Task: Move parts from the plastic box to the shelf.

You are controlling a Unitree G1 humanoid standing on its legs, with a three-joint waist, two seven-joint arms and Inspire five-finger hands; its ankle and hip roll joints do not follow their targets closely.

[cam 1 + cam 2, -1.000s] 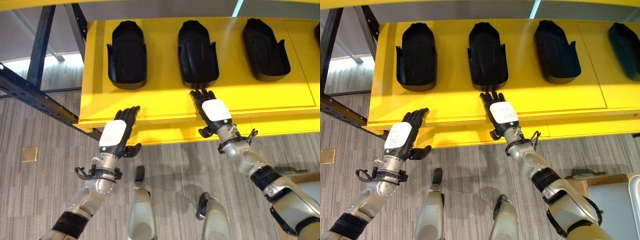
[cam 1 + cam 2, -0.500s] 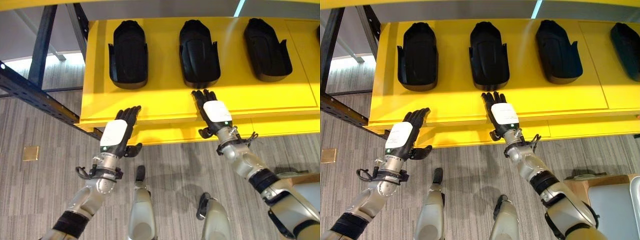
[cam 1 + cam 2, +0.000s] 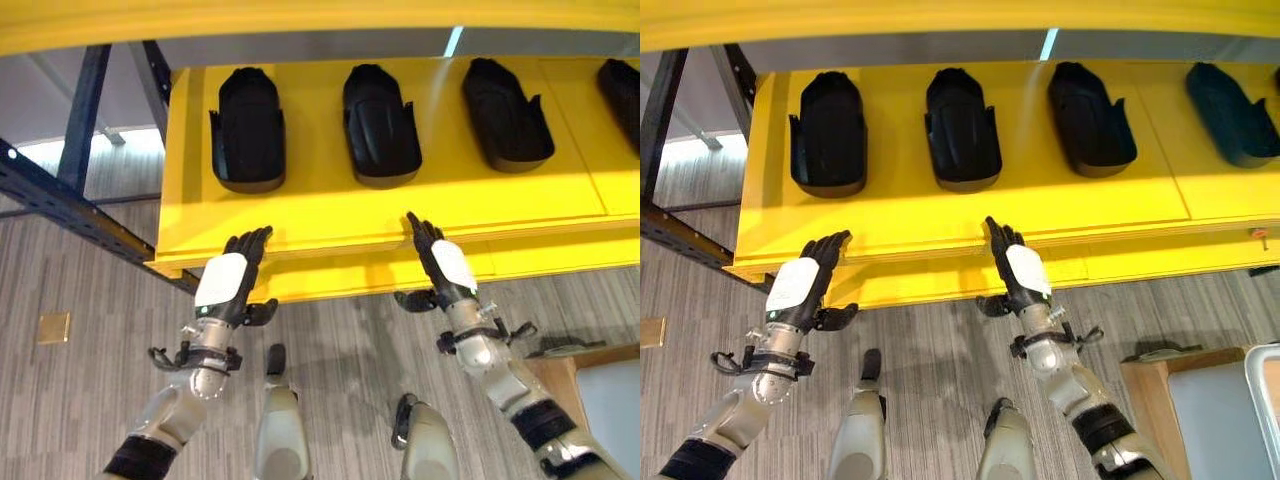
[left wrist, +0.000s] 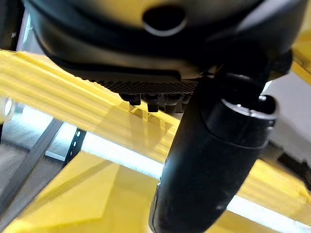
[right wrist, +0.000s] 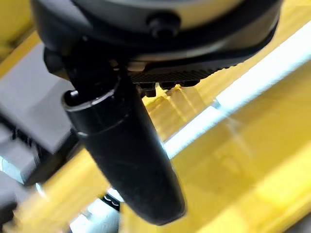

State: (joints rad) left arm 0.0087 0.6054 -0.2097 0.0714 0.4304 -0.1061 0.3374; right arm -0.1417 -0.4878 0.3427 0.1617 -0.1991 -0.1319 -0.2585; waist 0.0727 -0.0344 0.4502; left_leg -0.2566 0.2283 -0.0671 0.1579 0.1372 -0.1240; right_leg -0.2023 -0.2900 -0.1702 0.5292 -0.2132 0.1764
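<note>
Yellow shelf [image 3: 300, 215] holds black parts [image 3: 380, 125]; both robot hands, left [image 3: 228, 283] and right [image 3: 443, 268], empty, straight-fingered, are at its near edge.

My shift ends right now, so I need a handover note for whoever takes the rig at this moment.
Left hand: open, holding nothing, fingers at the front edge of the yellow shelf.
Right hand: open, holding nothing, at the same edge.
Done: black parts lie in a row on the shelf, none touched by a hand.
Left: fetch the next part from the box; I cannot tell how many remain.
</note>
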